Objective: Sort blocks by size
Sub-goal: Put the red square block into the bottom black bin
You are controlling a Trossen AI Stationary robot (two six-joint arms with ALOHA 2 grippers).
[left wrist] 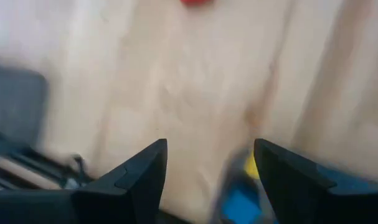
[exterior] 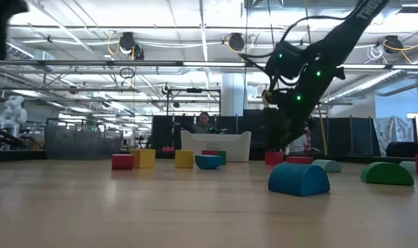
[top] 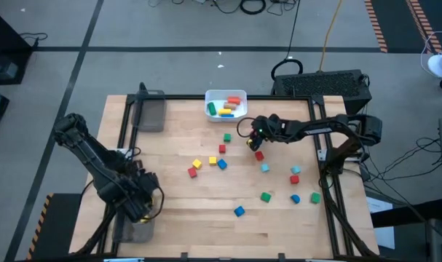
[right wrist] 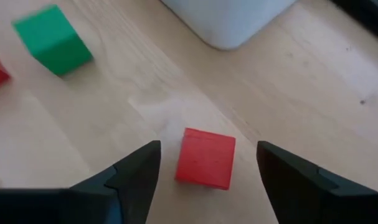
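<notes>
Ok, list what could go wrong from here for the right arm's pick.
1. The right gripper hangs open over a red cube that sits skewed to its fingers; closing could catch a corner and twist or flick it away.
2. The white bin lies just beyond that cube, so a nudge might push the cube against its wall.
3. A green cube rests nearby; a sideways sweep could scatter it.

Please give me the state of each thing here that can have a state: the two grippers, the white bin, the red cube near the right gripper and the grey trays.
Right gripper: open, red cube between its fingers.
Red cube: flat on the table, not gripped.
Left gripper: open, holds nothing.
White bin: upright, several blocks inside.
Grey tray: lies at the table's far left corner.
</notes>
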